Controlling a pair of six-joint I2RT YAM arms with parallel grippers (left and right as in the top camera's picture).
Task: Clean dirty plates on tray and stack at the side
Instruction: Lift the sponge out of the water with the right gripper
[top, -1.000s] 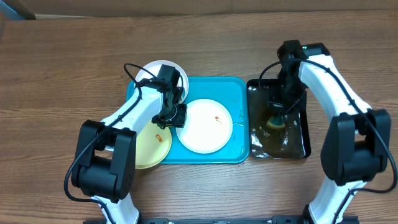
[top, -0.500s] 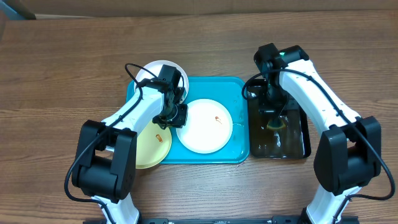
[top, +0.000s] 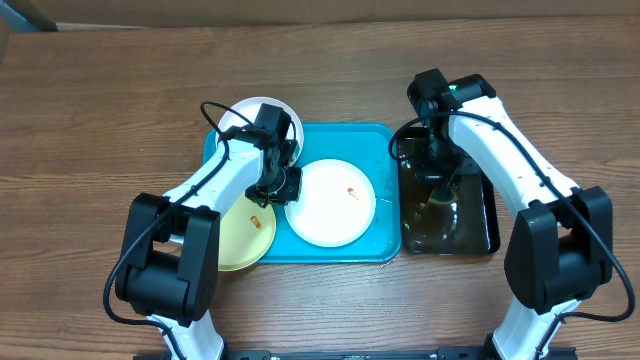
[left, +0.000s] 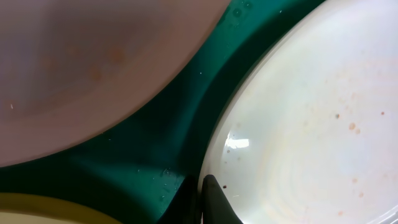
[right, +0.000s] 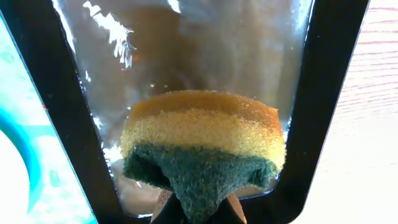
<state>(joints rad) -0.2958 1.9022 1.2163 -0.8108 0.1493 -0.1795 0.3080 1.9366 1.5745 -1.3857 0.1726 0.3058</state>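
While the left gripper (top: 285, 188) pinches the white plate (top: 335, 205) by its rim, keep it flat. The right gripper (top: 439, 186), clamping the sponge (right: 202, 143) over the black tray (right: 323, 93) below, should wipe gently.

Three plates (top: 332, 208), one turquoise tray (top: 385, 145), one black tray (top: 492, 215), one sponge (right: 202, 134).

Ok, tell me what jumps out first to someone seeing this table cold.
The bright turquoise tray mid-table grabs the eye. A large white plate with a small orange smear lies in it, and the left tool is shut at that plate's left rim. Just right of it, the right tool pinches a yellow-and-green sponge over a wet, glossy black tray.
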